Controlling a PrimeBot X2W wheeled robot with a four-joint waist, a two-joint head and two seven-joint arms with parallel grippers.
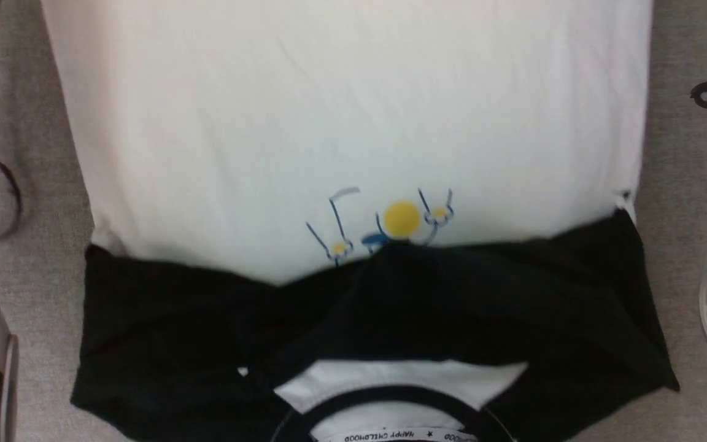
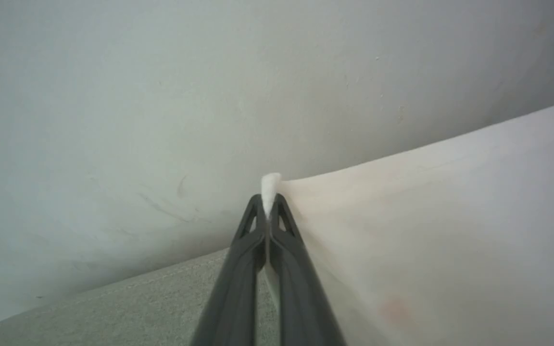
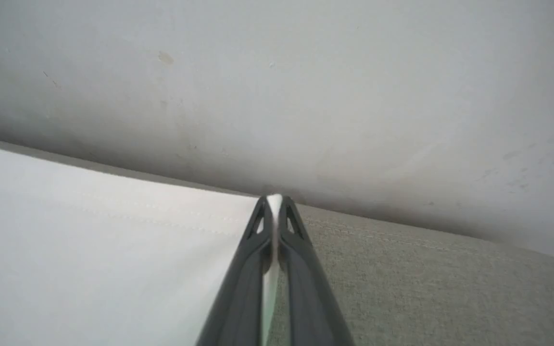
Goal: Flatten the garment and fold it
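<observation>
On grey surface (image 1: pixel 40 276), shirt (image 1: pixel 353 123) spread flat, white body up top. Black sleeves (image 1: pixel 175 319) folded over chest, touching yellow-blue print (image 1: pixel 399 220); collar (image 1: pixel 390 399) nearest. Left gripper (image 2: pixel 270 199) pinched tight on white shirt corner. Right gripper (image 3: pixel 275 202) clamped on white edge too.

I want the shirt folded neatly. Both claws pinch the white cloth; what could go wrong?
The left gripper and right gripper each pinch only a thin bit of white edge of the garment, so either corner might slip out when lifted. The black sleeves lie bunched across the chest; a pull could drag them crooked.
</observation>
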